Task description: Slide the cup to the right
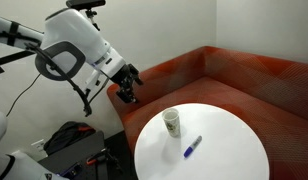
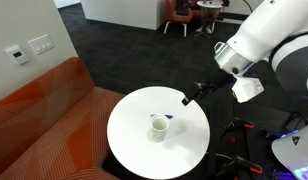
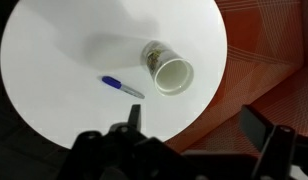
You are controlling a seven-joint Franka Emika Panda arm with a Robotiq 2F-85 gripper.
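The small cream-white paper cup [image 1: 171,122] stands upright on the round white worktop [image 1: 229,150], well apart from the open, empty hand [image 1: 126,94]; a high push would likely tip it.

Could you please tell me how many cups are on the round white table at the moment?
1. The cup stands upright near the middle of the round white table, with the blue marker pen lying close beside it. No others visible.
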